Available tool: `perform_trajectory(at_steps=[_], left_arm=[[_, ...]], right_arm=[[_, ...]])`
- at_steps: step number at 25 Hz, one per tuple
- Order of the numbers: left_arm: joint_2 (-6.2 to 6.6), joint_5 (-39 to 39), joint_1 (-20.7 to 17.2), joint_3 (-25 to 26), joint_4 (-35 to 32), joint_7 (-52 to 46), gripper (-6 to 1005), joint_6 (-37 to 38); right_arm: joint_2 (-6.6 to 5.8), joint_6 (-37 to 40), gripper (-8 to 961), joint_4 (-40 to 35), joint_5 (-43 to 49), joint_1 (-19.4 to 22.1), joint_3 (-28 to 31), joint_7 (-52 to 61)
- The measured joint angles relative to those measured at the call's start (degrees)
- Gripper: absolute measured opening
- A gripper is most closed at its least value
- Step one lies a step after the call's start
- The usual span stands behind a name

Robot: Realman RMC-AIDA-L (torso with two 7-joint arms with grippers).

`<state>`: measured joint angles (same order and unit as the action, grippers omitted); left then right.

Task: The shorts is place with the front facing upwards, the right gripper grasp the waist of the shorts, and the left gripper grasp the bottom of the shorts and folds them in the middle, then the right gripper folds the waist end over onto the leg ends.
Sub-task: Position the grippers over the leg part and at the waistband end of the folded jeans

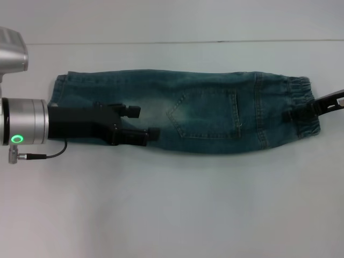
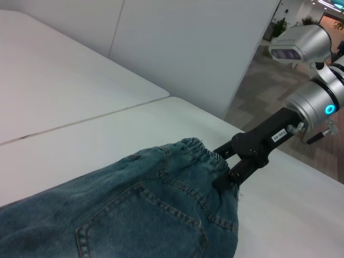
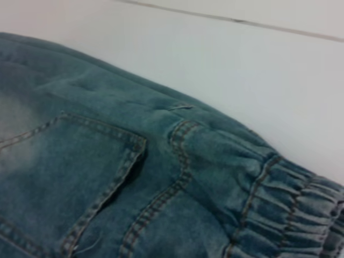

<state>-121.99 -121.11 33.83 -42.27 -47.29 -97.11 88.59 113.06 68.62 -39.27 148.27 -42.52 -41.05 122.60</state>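
Note:
Blue denim shorts [image 1: 204, 115] lie folded lengthwise across the white table, a back pocket [image 1: 207, 114] facing up. The leg ends are at the left and the elastic waist [image 1: 301, 99] at the right. My left gripper [image 1: 144, 122] hovers over the leg half, open, with nothing between its fingers. My right gripper [image 1: 293, 114] comes in from the right edge, open at the waist. The left wrist view shows this right gripper [image 2: 226, 174] at the gathered waistband of the shorts [image 2: 140, 215]. In the right wrist view only the shorts [image 3: 134, 177] and waistband [image 3: 290, 209] show.
The white table [image 1: 172, 204] stretches in front of the shorts, with a seam [image 1: 161, 42] running along the back. In the left wrist view a white wall panel [image 2: 188, 48] stands behind the table, with its far edge and open floor [image 2: 269, 91] beyond.

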Motion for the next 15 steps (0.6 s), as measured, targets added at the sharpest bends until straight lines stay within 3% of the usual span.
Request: perform_trajectory(at_steps=[15], left_arm=[[-0.18, 0.00, -0.08, 0.00, 0.43, 0.00, 932, 0.00]], right_arm=[[0.43, 1.09, 897, 1.28, -0.49, 0.41, 0.35, -1.30]])
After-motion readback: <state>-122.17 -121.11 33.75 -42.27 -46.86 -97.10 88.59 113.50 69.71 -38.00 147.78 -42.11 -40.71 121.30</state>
